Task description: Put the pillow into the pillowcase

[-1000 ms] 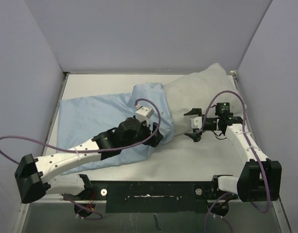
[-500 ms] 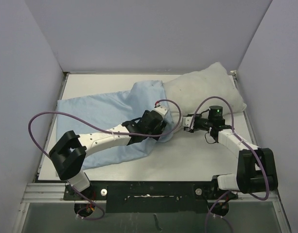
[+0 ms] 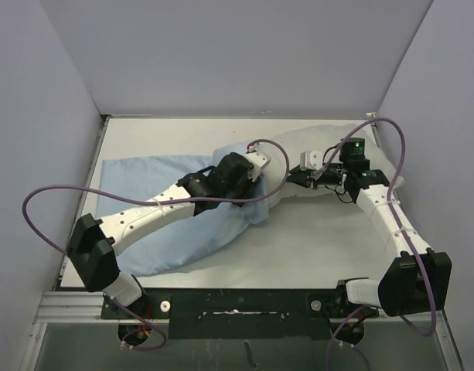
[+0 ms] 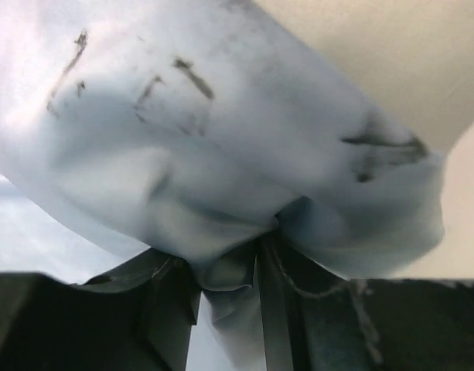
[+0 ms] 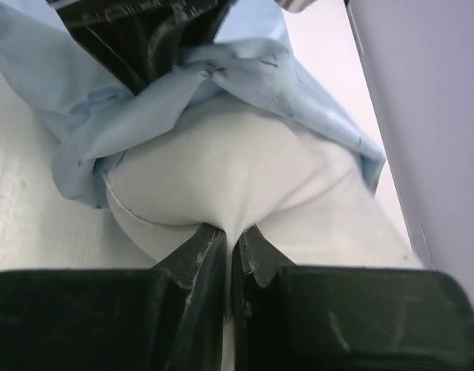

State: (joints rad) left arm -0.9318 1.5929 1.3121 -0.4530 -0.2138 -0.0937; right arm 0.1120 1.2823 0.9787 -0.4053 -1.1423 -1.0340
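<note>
The off-white pillow lies at the back right of the table, its left end under the mouth of the light-blue pillowcase, which spreads out to the left. My left gripper sits at that mouth. In the left wrist view the left gripper is shut on a bunched fold of the pillowcase. My right gripper meets the pillow's front side. The right wrist view shows the right gripper shut on a pinch of the pillow, with the pillowcase wrapped over the far end.
Grey walls close in the white table at the back, left and right. A purple cable loops out from the left arm over the table's left side, and another arcs over the pillow at the right.
The left arm has reached further toward the pillow and closed on the pillowcase mouth. The right gripper has gone from wide open to shut on the pillow and risen.
</note>
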